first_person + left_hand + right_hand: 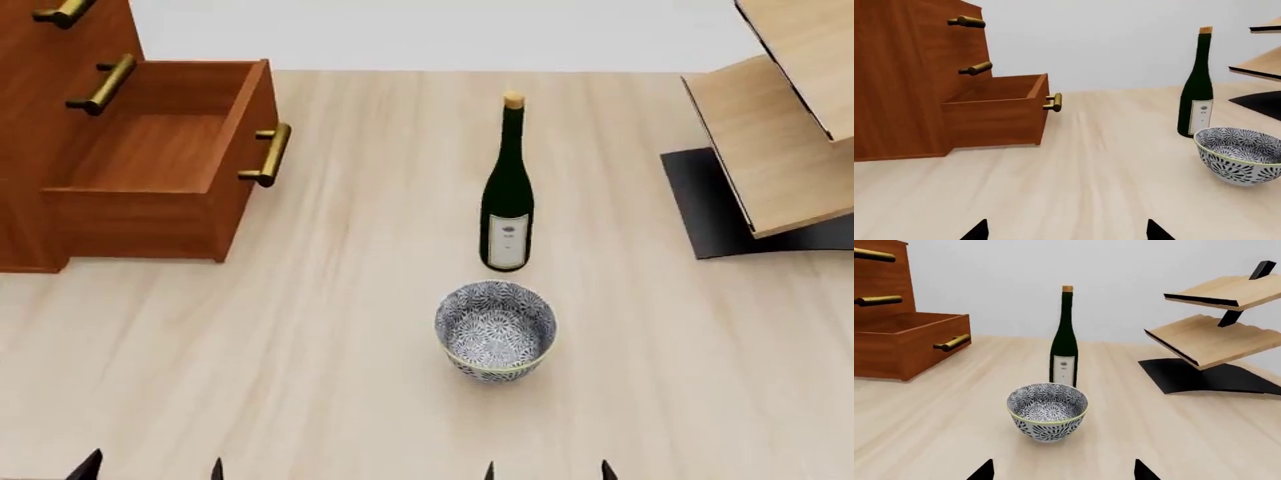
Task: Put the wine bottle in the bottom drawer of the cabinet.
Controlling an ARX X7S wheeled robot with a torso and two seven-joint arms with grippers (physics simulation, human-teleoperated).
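I see the wine bottle (507,190) upright on the desk (334,350), just behind the patterned bowl (495,330). The bottom drawer (160,160) of the cabinet (40,120) stands pulled out. My left end effector (151,468) and right end effector (549,470) both hover low, fingertips apart, gripping nothing.

Head view, with twelve o'clock pointing away from the robot. The wine bottle (507,190) stands upright on the table (334,330) near centre. The bowl (495,331) sits just beside it at six o'clock. The cabinet (34,120) occupies ten o'clock, its bottom drawer (160,165) pulled out toward the bottle. The slanted rack (781,130) stands at two o'clock, well apart from both.
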